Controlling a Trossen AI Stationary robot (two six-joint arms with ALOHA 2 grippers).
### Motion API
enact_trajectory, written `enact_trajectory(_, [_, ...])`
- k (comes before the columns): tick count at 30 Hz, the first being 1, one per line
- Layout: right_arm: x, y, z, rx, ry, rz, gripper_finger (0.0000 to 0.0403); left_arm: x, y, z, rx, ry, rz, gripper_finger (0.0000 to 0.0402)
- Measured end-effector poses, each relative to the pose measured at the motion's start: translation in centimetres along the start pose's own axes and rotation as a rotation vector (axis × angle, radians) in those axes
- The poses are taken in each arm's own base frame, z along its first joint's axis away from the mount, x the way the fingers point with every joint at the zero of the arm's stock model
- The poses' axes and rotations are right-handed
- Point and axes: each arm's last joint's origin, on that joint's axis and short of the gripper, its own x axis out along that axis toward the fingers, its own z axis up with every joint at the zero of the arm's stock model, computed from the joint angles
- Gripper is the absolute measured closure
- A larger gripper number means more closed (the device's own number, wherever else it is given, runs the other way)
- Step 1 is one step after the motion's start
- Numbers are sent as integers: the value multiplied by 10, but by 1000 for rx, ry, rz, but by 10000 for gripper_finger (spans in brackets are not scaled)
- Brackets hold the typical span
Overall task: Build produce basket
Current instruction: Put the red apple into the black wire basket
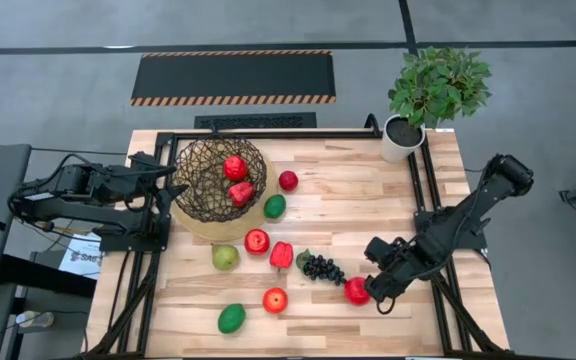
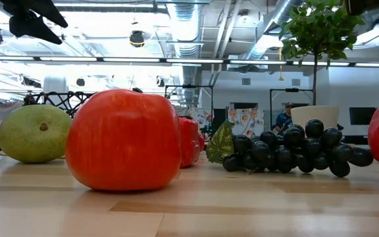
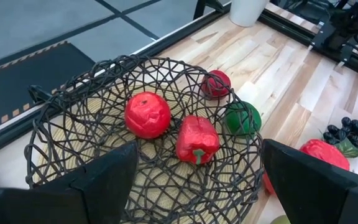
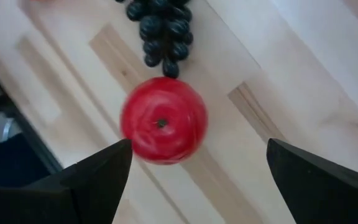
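1. Right wrist view showed the right gripper (image 4: pixel 194 186) open, poised over an apple (image 4: pixel 163 120) on the counter (image 4: pixel 278 68), touching or just beside the grapes (image 4: pixel 160 28).
2. That round apple could have rolled off a finger, or the grapes been nudged.
3. Left gripper (image 3: pixel 194 186) hung open by the basket (image 3: pixel 73 124), which held two red pieces.
4. No writing was readable.

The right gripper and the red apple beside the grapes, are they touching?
Apart. In the right wrist view the red apple lies on the table between the open right gripper fingers, with bare wood on both sides.
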Motion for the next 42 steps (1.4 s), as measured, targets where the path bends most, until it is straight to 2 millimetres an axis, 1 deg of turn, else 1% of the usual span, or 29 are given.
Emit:
enact_trajectory(3, [12, 3, -2, -7, 20, -44, 13, 0, 0, 0, 0, 1, 0, 72])
enact_trajectory(9, [32, 10, -4, -7, 72, -76, 13, 0, 0, 0, 0, 0, 1, 72])
enact_trajectory(14, [40, 19, -4, -21, 76, -9, 13, 0, 0, 0, 1, 1, 2, 72])
enact_trajectory(18, [44, 21, -4, -28, 73, -17, 13, 0, 1, -1, 5, 7, 6, 72])
enact_trajectory(24, [64, 23, -7, -88, 75, -73, 13, 0, 1, -2, 8, 13, 11, 72])
enact_trajectory(27, [75, 27, -4, -121, 75, -63, 13, 0, 1, -1, 8, 12, 11, 72])
enact_trajectory(31, [84, 30, -2, -132, 83, -57, 12, 0, 1, -1, 8, 11, 12, 72])
enact_trajectory(37, [87, 28, 4, -118, 69, -75, 16, 0, 1, -1, 7, 10, 12, 72])
enact_trajectory(42, [87, 30, 9, -104, 55, -57, 49, 0, 1, -1, 7, 10, 11, 72])
